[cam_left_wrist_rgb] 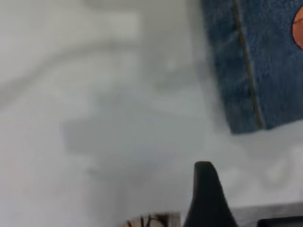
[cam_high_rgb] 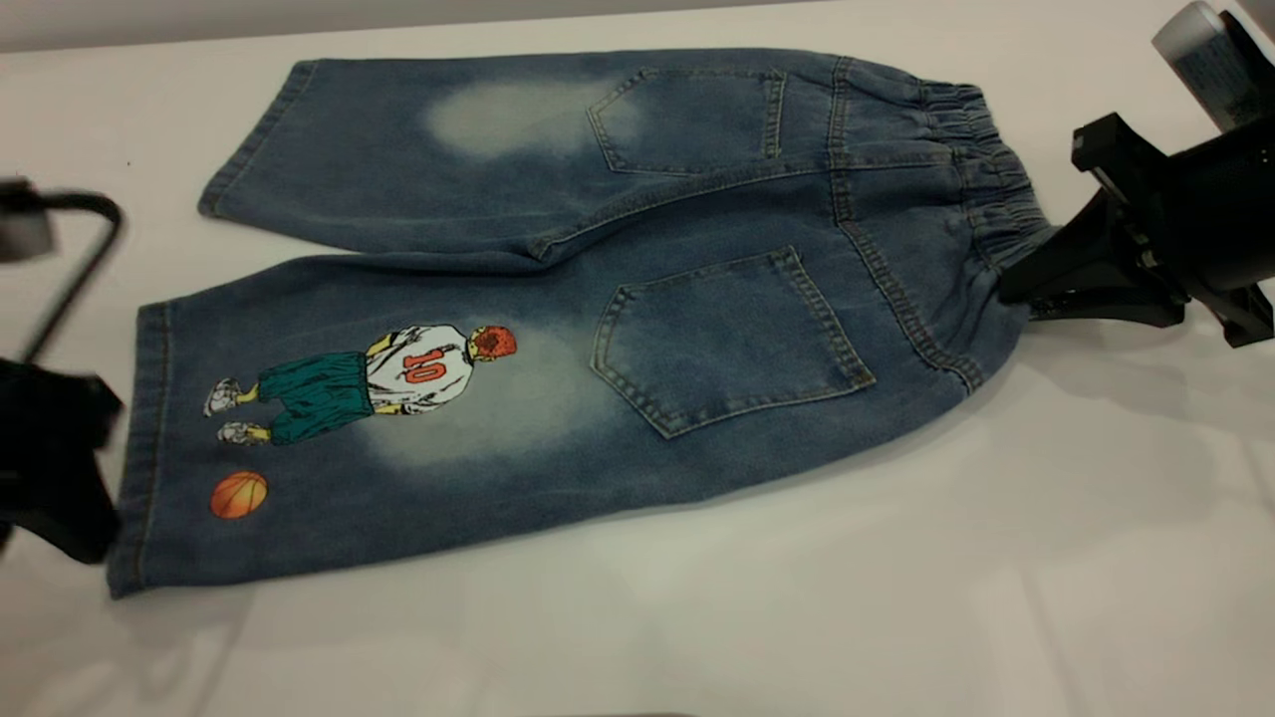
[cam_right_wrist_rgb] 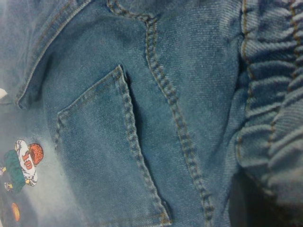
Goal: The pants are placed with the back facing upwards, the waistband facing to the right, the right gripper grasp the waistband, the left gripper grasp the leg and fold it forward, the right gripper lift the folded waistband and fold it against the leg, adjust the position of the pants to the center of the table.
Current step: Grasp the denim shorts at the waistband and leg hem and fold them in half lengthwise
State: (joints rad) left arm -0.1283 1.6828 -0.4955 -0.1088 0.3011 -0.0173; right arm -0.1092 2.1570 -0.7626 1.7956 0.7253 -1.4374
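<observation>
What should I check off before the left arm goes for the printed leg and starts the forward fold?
1. Pants back side up, both patch pockets showing: ok.
2. Waistband toward the right arm: ok.
3. Right tool at the waistband's near end, denim bunched against it: ok; a firm grip on it: cannot tell.
4. Left tool at the hem of the printed leg: ok. Its wrist view shows the hem corner ahead of the finger, untouched, so not gripping yet.
5. Both legs flat on the table, none folded over: ok.
</observation>
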